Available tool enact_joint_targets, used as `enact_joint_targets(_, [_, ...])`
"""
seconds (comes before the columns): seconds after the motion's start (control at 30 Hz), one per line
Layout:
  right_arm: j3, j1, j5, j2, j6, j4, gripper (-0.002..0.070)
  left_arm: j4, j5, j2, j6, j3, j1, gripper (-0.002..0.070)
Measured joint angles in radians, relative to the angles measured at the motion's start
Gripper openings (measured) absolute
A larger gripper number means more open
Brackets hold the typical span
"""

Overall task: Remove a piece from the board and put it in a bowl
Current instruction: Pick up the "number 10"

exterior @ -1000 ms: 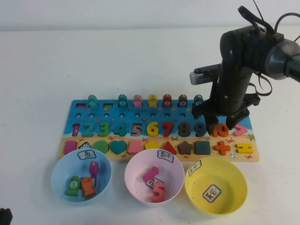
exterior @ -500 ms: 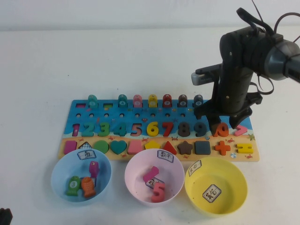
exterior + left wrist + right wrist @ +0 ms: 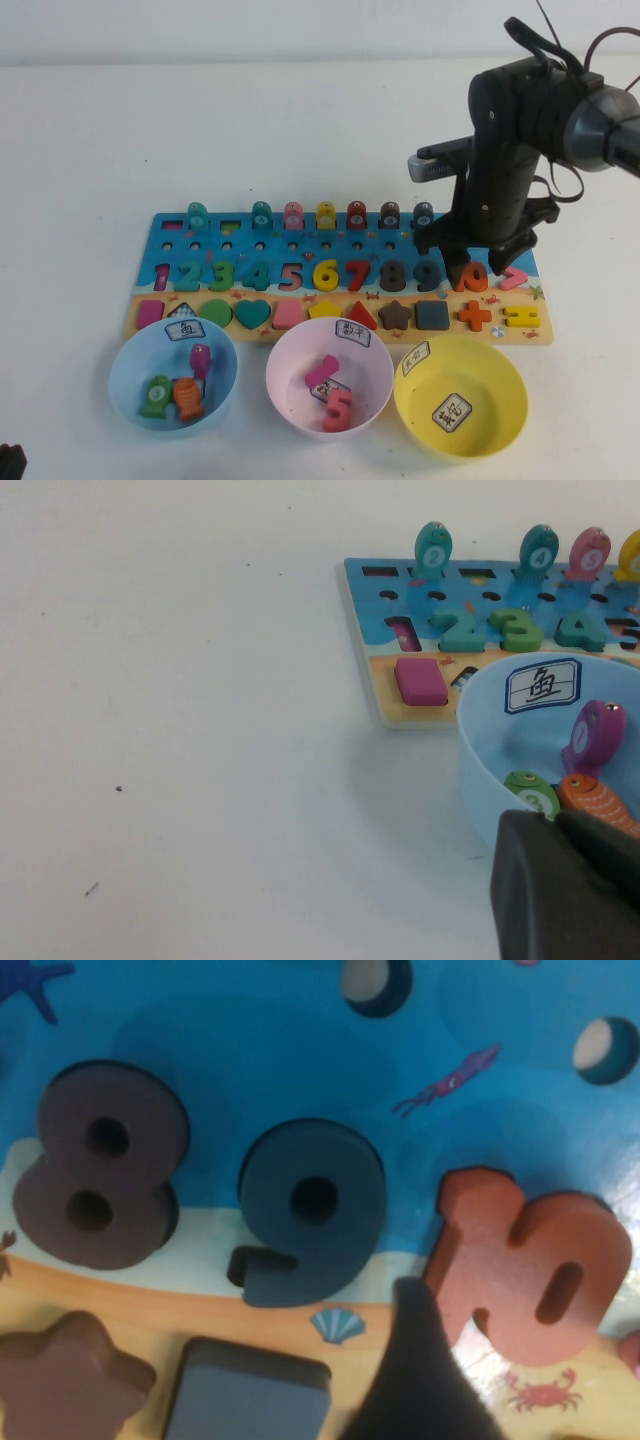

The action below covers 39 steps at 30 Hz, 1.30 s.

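Note:
The orange "10" [image 3: 472, 273] sits at the right end of the number row on the blue board [image 3: 250, 247]. My right gripper [image 3: 482, 262] is down over it, with its fingers on either side of the piece. In the right wrist view one dark finger [image 3: 420, 1380] touches the lower edge of the "10" [image 3: 530, 1270], which lies slightly askew beside the dark "9" [image 3: 310, 1210]. The pale pink bowl [image 3: 278, 372] stands in front of the board's middle and holds a salmon "5" [image 3: 338, 408]. My left gripper [image 3: 8, 462] is parked at the near left corner, beside the blue bowl [image 3: 480, 750].
A light blue bowl [image 3: 128, 365] with fish pieces stands left of the pink one, and a yellow bowl [image 3: 500, 395] stands right of it, just below the right gripper. An orange plus sign [image 3: 475, 315] lies on the board's sandy strip.
The right gripper shifted slightly over the "10" between one second and half a second ago. Nothing has moved since then. The left arm is still.

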Motion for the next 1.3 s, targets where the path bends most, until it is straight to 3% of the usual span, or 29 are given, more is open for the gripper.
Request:
enact_joint_targets(0.37, [-0.002,0.0,0.0,0.026,0.0,0.005,0.0403,0.0,0.0,0.0,0.0,0.0,0.0,-0.0004])
enact_joint_targets(0.53, [-0.002,0.0,0.0,0.026,0.002,0.006,0.0341,0.0,0.0,0.0,0.0,0.0,0.0,-0.0004])
enact_joint_targets(1.3, [-0.07,0.0,0.006,0.022,0.011,0.002,0.0328,0.0,0.0,0.0,0.0,0.0,0.0,-0.0004])
